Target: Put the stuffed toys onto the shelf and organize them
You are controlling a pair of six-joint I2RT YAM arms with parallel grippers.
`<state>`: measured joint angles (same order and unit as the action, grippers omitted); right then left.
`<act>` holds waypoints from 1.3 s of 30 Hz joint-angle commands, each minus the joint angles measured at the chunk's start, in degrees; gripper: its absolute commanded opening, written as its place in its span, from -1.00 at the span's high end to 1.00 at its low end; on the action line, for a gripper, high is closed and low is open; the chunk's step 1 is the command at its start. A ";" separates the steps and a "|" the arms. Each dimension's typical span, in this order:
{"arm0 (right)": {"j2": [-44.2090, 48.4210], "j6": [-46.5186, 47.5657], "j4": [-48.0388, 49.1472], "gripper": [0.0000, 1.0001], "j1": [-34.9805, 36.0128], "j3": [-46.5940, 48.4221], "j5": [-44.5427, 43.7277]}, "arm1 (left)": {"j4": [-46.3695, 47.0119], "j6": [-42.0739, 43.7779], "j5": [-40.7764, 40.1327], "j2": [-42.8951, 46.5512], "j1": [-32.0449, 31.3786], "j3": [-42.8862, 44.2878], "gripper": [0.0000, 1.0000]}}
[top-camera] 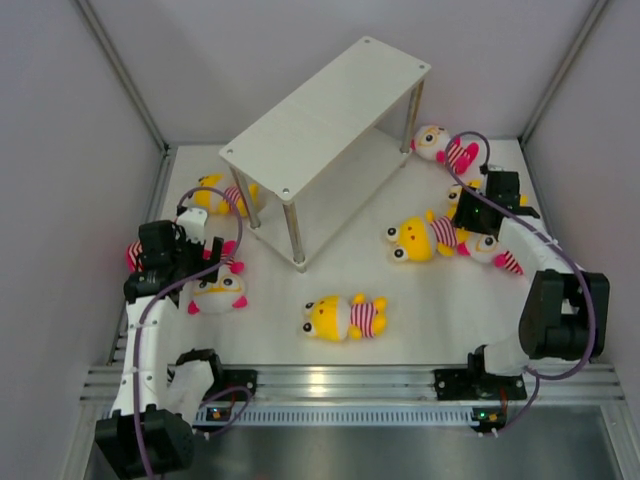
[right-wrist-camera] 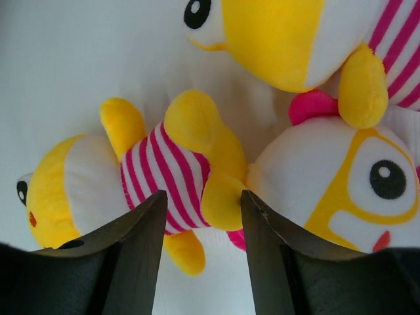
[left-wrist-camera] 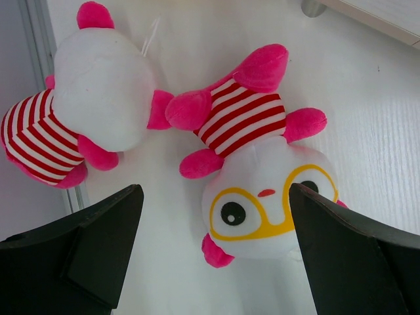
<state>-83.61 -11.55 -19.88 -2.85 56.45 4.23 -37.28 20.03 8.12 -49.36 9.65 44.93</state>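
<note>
The shelf point(top-camera: 330, 125) stands at the back centre, both boards bare. My left gripper point(top-camera: 172, 258) is open, well above a white-headed toy with glasses point(left-wrist-camera: 262, 190), its fingers point(left-wrist-camera: 98, 243) either side of the head. A second pink-and-white toy point(left-wrist-camera: 85, 111) lies to its left. My right gripper point(top-camera: 478, 208) is partly open, jaws astride the striped body and arm of a yellow toy point(right-wrist-camera: 157, 170). A white-headed toy point(right-wrist-camera: 341, 177) and another yellow toy point(right-wrist-camera: 289, 39) lie against it. Other toys lie at the centre front point(top-camera: 345, 317), back left point(top-camera: 222, 195) and back right point(top-camera: 445, 148).
The shelf's metal posts point(top-camera: 296, 235) stand between the two toy groups. A grey wall and metal rail point(top-camera: 150, 200) run close on the left; another wall closes the right side point(top-camera: 600, 180).
</note>
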 commanded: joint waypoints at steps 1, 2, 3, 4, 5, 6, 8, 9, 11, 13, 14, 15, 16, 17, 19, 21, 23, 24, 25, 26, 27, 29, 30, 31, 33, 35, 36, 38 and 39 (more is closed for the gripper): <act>-2.25 1.79 -0.33 0.01 0.13 3.76 1.84 | -0.34 -0.35 0.93 0.50 -0.25 1.74 -0.98; -4.08 1.80 -0.77 0.01 0.13 4.19 1.84 | -0.34 -0.17 0.85 0.41 -0.33 1.66 -0.98; -4.97 1.88 -1.12 0.01 0.13 4.90 1.75 | -0.34 -0.17 0.67 0.50 -0.33 1.66 -0.98; -5.76 1.88 -1.04 0.01 0.13 5.16 1.75 | -0.34 -0.17 0.67 0.32 -0.33 1.57 -0.98; -7.08 2.06 -0.78 0.00 0.21 5.34 1.75 | -0.34 -0.17 0.67 0.32 -0.33 1.48 -0.98; -7.79 2.06 -0.51 0.00 0.22 5.86 1.92 | -0.34 -0.43 0.58 0.32 -0.33 1.48 -0.98; -10.15 2.41 -0.16 -0.01 0.30 6.74 5.58 | -0.43 -0.34 0.93 0.15 -0.33 1.22 -0.98; -10.95 2.41 -0.16 -0.01 0.39 7.53 7.44 | -0.34 -0.17 1.02 0.15 -0.33 1.22 -0.98; -12.44 2.50 -0.42 0.00 1.62 7.63 10.09 | -0.34 -0.34 0.85 -0.03 -0.33 1.48 -0.98; -12.71 2.06 0.19 0.07 4.33 6.75 9.75 | -0.34 -0.34 0.15 -0.12 -0.33 1.57 -0.98; -12.80 1.71 0.63 0.26 4.87 5.62 10.44 | -0.34 -0.43 -0.21 -0.12 -0.33 1.65 -0.98; -12.72 1.01 1.24 0.43 4.96 5.00 11.23 | -0.34 -0.43 -0.30 -0.12 -0.33 1.74 -0.98; -12.54 -0.21 1.86 0.63 5.05 4.56 11.67 | -0.34 -0.35 -0.38 -0.29 -0.33 1.83 -0.98; -11.76 -1.01 2.82 1.00 5.05 4.12 12.37 | -0.34 -0.52 -0.47 -0.29 -0.33 1.92 -0.98; -10.35 -3.90 4.14 1.00 4.87 3.23 12.99 | -0.43 -0.61 -0.47 -0.38 -0.33 1.83 -0.98; -6.84 -6.98 7.12 1.00 4.70 2.36 14.23 | -0.69 -1.13 -0.82 -0.56 -0.33 1.74 -0.98; -2.55 -14.08 10.37 1.00 4.70 1.39 14.31 | -1.57 -1.31 -0.65 -0.56 -0.33 1.83 -0.98; -1.13 -16.72 14.13 1.00 4.70 0.34 14.40 | -1.92 -1.22 -0.65 -0.64 -0.33 1.92 -0.98; 0.19 -22.84 16.95 1.00 4.79 -0.28 14.84 | -2.27 -1.05 -1.08 -0.47 -0.33 1.83 -0.98; 2.29 -25.95 18.98 1.00 4.70 -1.33 14.93 | -2.27 -0.87 -1.78 -0.38 -0.33 1.66 -0.98; 3.01 -28.85 24.13 1.00 4.87 -1.69 14.93 | -2.36 -1.05 -3.97 -0.47 -0.33 1.66 -0.98; 4.42 -36.85 27.68 1.00 5.22 -2.04 13.19 | -3.15 -1.13 -5.82 -0.47 -0.33 2.00 -0.98; 4.51 -38.79 29.53 1.00 5.57 -1.87 12.22 | -3.67 -1.14 -6.53 -0.38 -0.33 2.18 -0.98; 4.43 -41.68 31.29 1.00 6.71 -1.52 10.99 | -4.38 -0.96 -7.49 -0.64 -0.33 3.05 -0.98; 3.90 -43.81 32.53 1.00 8.12 -0.20 6.51 | -7.45 -0.35 -7.50 -0.73 -0.42 4.29 -0.98; 3.11 -46.18 34.46 1.00 11.10 0.68 0.56 | -9.30 0.09 -9.87 -0.82 -0.33 5.60 -0.98; 2.58 -47.06 35.34 1.00 13.20 1.03 -1.22 | -9.39 -0.08 -10.40 -0.73 -0.33 5.78 -0.98; 0.30 -51.10 38.24 1.00 15.15 1.65 -6.57 | -9.39 -1.22 -10.85 -0.82 -0.33 5.87 -0.98; -0.75 -52.77 39.64 1.00 16.72 1.74 -7.99 | -9.48 -1.83 -10.41 -0.82 -0.33 5.79 -0.98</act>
<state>-82.08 -55.92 10.76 10.61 54.85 5.10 -44.95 19.44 -0.40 -50.15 9.52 48.75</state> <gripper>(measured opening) 0.010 0.990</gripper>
